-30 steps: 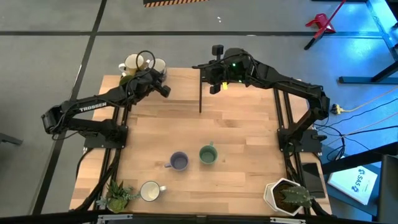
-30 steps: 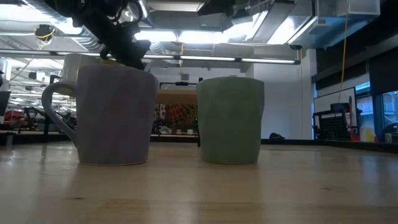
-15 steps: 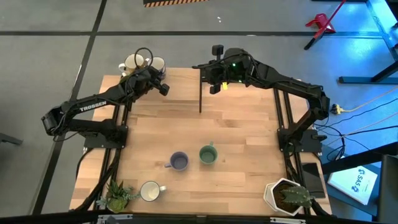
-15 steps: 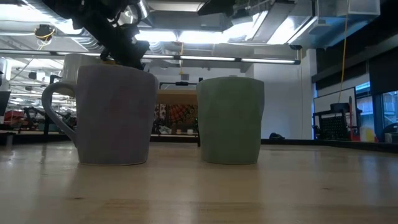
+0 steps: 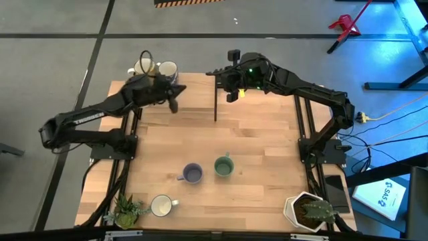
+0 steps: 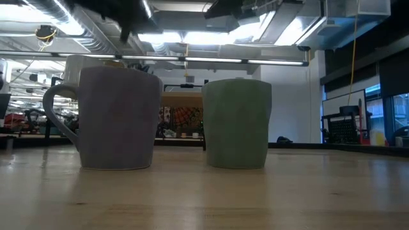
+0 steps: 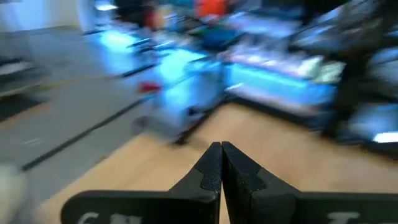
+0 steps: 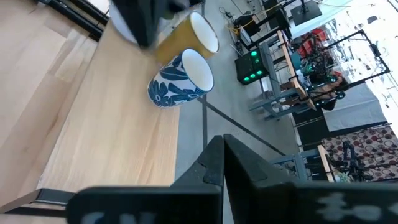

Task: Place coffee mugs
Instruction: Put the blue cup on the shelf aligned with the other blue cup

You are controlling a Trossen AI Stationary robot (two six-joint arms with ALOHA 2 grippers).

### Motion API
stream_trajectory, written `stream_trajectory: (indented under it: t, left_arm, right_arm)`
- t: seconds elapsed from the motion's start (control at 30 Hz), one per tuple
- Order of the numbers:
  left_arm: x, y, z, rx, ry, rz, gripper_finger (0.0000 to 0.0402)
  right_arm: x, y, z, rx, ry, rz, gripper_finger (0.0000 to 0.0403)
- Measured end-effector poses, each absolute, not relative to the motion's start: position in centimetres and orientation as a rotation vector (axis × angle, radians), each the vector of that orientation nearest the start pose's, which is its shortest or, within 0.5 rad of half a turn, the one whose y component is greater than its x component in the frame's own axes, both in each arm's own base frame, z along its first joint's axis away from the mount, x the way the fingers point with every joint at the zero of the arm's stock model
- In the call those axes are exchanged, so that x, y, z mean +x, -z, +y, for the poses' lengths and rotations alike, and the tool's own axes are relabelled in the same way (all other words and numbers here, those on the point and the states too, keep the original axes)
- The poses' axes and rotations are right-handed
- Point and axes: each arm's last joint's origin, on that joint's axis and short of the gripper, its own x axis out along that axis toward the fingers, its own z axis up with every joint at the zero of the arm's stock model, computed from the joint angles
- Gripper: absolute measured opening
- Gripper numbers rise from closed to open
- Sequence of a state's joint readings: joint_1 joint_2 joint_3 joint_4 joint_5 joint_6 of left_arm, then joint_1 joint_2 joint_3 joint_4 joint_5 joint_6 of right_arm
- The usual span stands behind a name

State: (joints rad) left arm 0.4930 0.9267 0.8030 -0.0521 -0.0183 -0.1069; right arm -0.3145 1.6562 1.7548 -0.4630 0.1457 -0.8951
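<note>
The ceramic coffee mugs at upper left are judged rigid, slick and best taken by the rim, while the left gripper is held closed and empty.

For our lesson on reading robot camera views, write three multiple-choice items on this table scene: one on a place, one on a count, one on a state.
1. Where does the white mug stand?
A. beside the small green plant near the table's front edge
B. between the two arms at the back
C. inside the white plant pot

2. How many mugs stand together in the middle of the table?
A. one
B. two
C. four

3. How are the left gripper's fingers?
A. wide open
B. shut on a mug
C. shut, holding nothing

Answers:
1 A: the high view shows it next to the plant at the front left.
2 B: only the purple-blue mug and the green mug stand there.
3 C: the left wrist view shows the fingers pressed together, empty.
</note>
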Motion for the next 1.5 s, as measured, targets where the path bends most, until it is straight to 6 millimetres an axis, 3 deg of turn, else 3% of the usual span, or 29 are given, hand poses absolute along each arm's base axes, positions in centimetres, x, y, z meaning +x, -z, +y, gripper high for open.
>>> stream_trajectory:
  t: [0.2,0.4,0.47,0.57,0.73,1.0,1.27,1.5]
  left_arm:
    - [16.2,-37.2,4.7,-0.289,-0.193,0.132,0.0000]
    - [15.4,-39.1,-0.1,-0.480,0.076,0.176,0.0000]
    - [15.7,-38.6,-1.7,-0.584,0.136,0.255,0.0000]
    - [15.8,-36.4,-4.1,-0.704,0.165,0.522,0.0000]
    - [16.0,-33.5,-8.3,-0.781,0.162,0.866,0.0003]
    - [17.2,-30.6,-13.1,-0.695,0.180,1.064,0.0064]
    - [18.4,-27.6,-15.9,-0.587,0.155,1.193,0.0127]
    - [19.3,-25.1,-17.6,-0.473,0.153,1.269,0.0150]
  right_arm:
    - [34.9,-41.2,-11.8,-0.832,0.239,0.584,0.0000]
    - [34.8,-40.9,-11.8,-0.821,0.225,0.620,0.0006]
    - [34.8,-40.8,-11.8,-0.819,0.220,0.631,0.0015]
    - [34.7,-40.6,-11.7,-0.823,0.212,0.645,0.0037]
    - [34.6,-40.4,-11.7,-0.820,0.194,0.669,0.0080]
    - [34.5,-40.1,-11.6,-0.809,0.147,0.685,0.0122]
    - [34.3,-39.8,-11.5,-0.801,0.129,0.715,0.0127]
    - [34.1,-39.6,-11.4,-0.790,0.117,0.740,0.0127]
